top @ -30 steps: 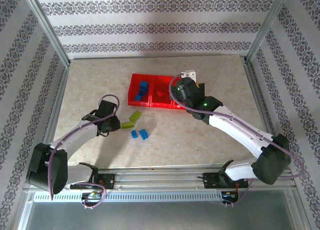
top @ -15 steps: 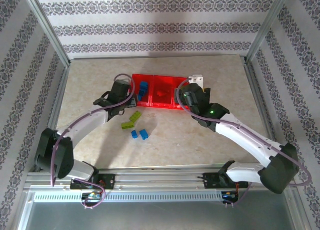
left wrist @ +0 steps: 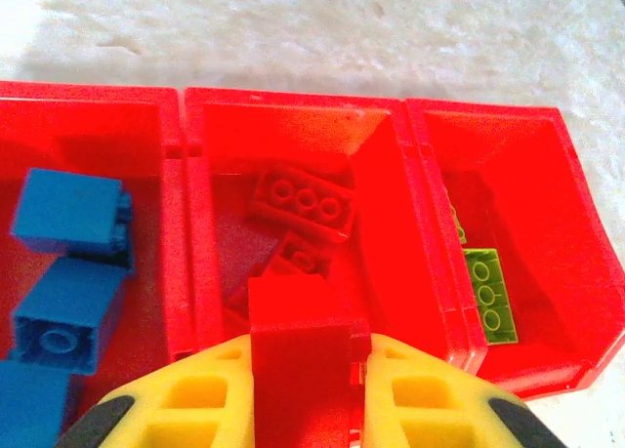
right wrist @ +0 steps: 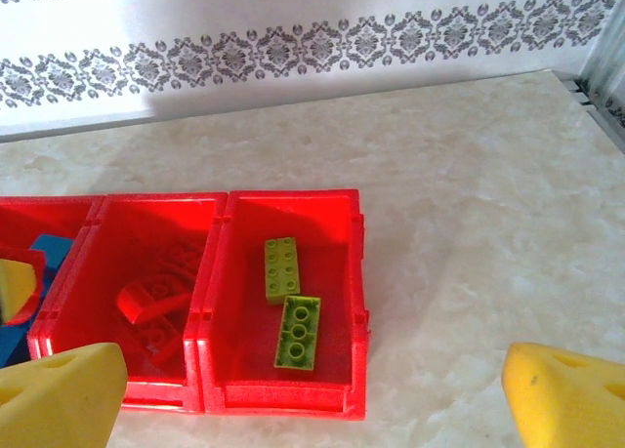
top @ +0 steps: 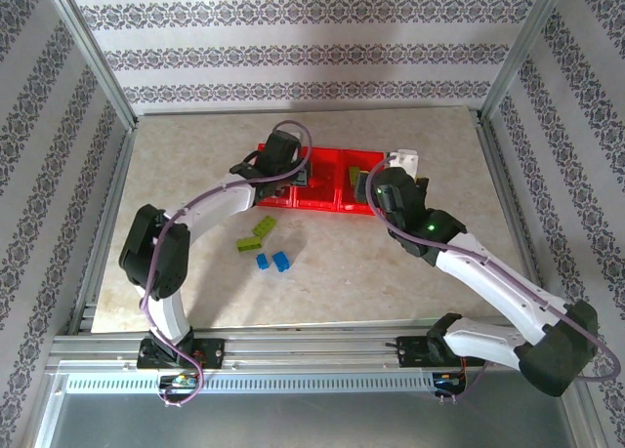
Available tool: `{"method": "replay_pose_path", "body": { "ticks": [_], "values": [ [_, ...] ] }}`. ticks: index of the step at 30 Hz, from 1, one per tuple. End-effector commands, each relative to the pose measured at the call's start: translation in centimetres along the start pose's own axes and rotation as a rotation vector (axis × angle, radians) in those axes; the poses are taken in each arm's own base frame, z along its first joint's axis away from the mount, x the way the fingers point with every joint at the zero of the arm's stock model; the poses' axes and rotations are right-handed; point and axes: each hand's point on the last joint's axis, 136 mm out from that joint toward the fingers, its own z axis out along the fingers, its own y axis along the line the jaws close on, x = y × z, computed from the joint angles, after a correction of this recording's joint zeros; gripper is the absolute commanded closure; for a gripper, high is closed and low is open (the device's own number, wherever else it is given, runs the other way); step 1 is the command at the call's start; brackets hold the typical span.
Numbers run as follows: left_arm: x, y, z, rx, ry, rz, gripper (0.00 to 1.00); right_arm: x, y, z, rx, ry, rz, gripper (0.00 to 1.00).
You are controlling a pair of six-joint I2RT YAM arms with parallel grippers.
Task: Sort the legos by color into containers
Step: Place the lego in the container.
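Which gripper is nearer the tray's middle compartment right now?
Left. The left gripper, shut on a red brick, hangs over the middle compartment; the right gripper stands open by the end compartment holding green bricks.

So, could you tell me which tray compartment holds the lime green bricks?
The right-hand compartment, with two lime green bricks; the middle compartment has red bricks, the left blue bricks.

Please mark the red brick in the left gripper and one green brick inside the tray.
Red brick (left wrist: 298, 370): left wrist view, its front face.
Green brick (right wrist: 281, 269): right wrist view, its studded top.
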Motion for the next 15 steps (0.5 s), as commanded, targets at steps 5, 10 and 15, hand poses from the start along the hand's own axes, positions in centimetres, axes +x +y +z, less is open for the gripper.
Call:
{"method": "replay_pose_path", "body": {
  "ticks": [5,10,15],
  "values": [
    [1.1,-2.7,2.2,0.034,0.042,0.065,0.88,0.4,-1.9,-0.6,0.034,-0.008,0.047,0.02],
    [2.0,-3.2,3.7,0.025,0.067,0.09,0.87,0.5,-2.1,-0.8,0.025,-0.006,0.062,0.02],
    [2.8,-3.6,4.7,0.032,0.094,0.087,0.84,0.7,-2.3,-0.8,0.027,0.0,0.063,0.02]
  ]
}}
